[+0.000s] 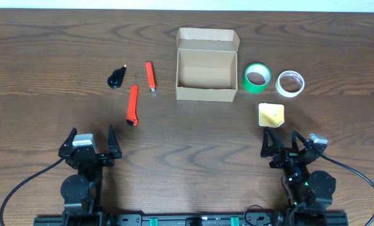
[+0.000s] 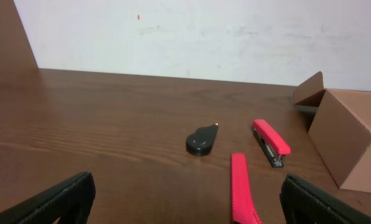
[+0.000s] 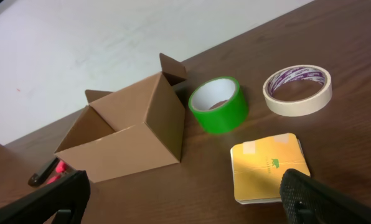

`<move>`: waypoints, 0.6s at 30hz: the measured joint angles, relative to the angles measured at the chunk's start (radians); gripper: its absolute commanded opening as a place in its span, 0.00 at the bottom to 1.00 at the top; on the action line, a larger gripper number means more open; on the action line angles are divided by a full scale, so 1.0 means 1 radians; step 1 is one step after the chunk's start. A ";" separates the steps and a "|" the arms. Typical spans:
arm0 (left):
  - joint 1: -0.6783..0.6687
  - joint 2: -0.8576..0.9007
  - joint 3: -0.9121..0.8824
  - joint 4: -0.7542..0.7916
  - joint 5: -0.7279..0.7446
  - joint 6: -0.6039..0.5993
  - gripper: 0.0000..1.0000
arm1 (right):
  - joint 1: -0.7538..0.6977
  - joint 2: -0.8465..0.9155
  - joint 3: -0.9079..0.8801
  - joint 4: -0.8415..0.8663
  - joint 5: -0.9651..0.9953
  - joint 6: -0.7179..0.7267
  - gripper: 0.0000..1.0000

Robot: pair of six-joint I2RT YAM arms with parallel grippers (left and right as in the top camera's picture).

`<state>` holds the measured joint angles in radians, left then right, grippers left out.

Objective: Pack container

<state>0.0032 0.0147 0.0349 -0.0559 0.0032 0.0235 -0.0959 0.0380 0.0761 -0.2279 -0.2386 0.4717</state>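
**Pack container: both arms waiting at the near edge, nothing in the box**

The container [image 1: 206, 94] is sitting toward the middle of the far edge of the surface [image 1: 187, 182]. Its mouth is facing up and its flap is folded back on the far side. It is showing a bare floor overhead, so I am judging the packing as not yet begun. An open top like that is probably meant for straight drops from above.

The loose items are lying in two groups flanking the box, likely so that each arm works its own side.
- Toward the left edge: a black teardrop-shaped object [image 1: 117, 78], a red stapler [image 1: 151, 77] and a longer red tool [image 1: 133, 105].
- Toward the right edge: a green tape roll [image 3: 220, 118], a white tape roll [image 3: 297, 104] and a yellow card pack [image 1: 271, 115], which is lying nearest the right arm.

The left gripper [image 1: 91, 135] is hovering by the near-left corner with its fingers spread wide and holding nothing. The right gripper [image 1: 281, 139] is doing the same by the near-right corner.

Hard to make out:
- Both wrist views are cutting the fingers off at the lower frame corners.
- The left wrist view is cropping the longer red tool and showing only the container's outer wall.
- I am not able to tell what the black object is.
- The print on the yellow pack is too small to read.
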 measured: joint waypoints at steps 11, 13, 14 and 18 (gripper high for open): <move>0.000 0.000 0.000 0.000 0.000 0.000 0.96 | 0.000 0.000 0.000 0.000 0.000 0.000 0.99; 0.000 0.000 0.000 0.000 0.000 0.000 0.96 | 0.000 0.000 0.000 0.001 0.000 0.000 0.99; 0.000 0.000 0.000 0.000 0.000 0.000 0.96 | 0.000 0.000 0.000 0.004 0.000 0.000 0.99; 0.000 0.000 0.000 0.000 0.000 0.000 0.96 | 0.000 0.000 0.000 0.005 0.000 0.000 0.99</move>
<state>0.0032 0.0147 0.0349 -0.0559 0.0032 0.0235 -0.0959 0.0380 0.0761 -0.2226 -0.2390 0.4717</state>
